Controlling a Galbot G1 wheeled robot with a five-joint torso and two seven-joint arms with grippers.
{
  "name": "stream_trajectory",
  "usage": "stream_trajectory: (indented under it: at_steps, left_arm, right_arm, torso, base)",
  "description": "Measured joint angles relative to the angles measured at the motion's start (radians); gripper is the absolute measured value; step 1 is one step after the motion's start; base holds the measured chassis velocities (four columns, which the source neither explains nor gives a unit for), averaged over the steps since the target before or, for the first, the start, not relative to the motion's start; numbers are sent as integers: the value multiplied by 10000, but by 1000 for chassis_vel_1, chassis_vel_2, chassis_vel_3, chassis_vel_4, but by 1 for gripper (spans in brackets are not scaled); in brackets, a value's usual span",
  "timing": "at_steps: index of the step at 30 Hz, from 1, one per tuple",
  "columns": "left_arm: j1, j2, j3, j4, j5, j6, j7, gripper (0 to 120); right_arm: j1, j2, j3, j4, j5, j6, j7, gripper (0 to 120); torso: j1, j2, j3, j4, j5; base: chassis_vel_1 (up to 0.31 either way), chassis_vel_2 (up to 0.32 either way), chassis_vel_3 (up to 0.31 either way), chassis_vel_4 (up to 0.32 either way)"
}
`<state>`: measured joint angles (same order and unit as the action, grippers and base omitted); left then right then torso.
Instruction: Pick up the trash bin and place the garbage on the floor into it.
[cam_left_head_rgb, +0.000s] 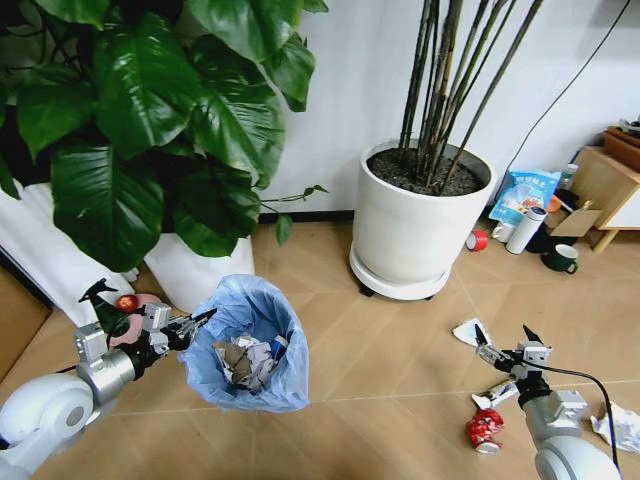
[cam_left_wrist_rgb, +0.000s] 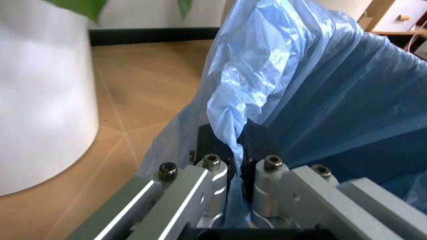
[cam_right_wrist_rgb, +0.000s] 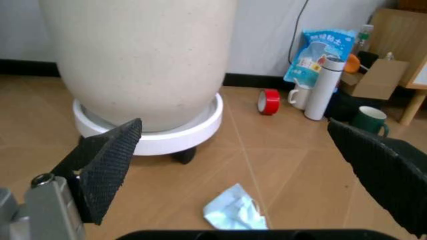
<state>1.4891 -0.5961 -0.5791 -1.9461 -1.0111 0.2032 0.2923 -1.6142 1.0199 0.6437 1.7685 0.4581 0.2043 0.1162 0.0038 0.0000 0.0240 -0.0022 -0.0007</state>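
- Low on the robot's left side, the left gripper (cam_left_head_rgb: 195, 322) is clamped on the rim of the trash bin (cam_left_head_rgb: 252, 345), pinching the light-blue bag (cam_left_wrist_rgb: 293, 100) between closed fingers (cam_left_wrist_rgb: 212, 182).
- Held above the floor (cam_left_head_rgb: 380, 380), the trash bin carries crumpled paper scraps (cam_left_head_rgb: 242, 360) inside its liner.
- On the right, the right gripper (cam_left_head_rgb: 505, 340) hovers with its black fingers (cam_right_wrist_rgb: 107, 162) spread wide, holding nothing.
- Between those fingers, a crumpled pale-blue piece of garbage (cam_right_wrist_rgb: 233, 210) lies on the tiles.
- Near the right arm lie a crushed red-white drink can and white paper (cam_left_head_rgb: 620, 425).
- A large white plant pot (cam_left_head_rgb: 420, 225) stands behind, on a wheeled saucer.
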Motion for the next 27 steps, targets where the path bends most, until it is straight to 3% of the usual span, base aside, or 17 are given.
stream_trajectory:
  at_steps: [18,27]
  left_arm:
    - [-46,-26,57,21,-23,9,-27,0]
    - [-19,3,68,44,-50,22,-45,0]
  right_arm:
    - [72,-101,-208,-198,26,131,-89,100]
    - [401,-295,-1176,-412,87,295,404,100]
  torso:
    - [0,0,0,-3,0]
    - [0,0,0,-1,-2]
  base:
    - [-132,-118,129,118]
    - [-64,-63,69,43]
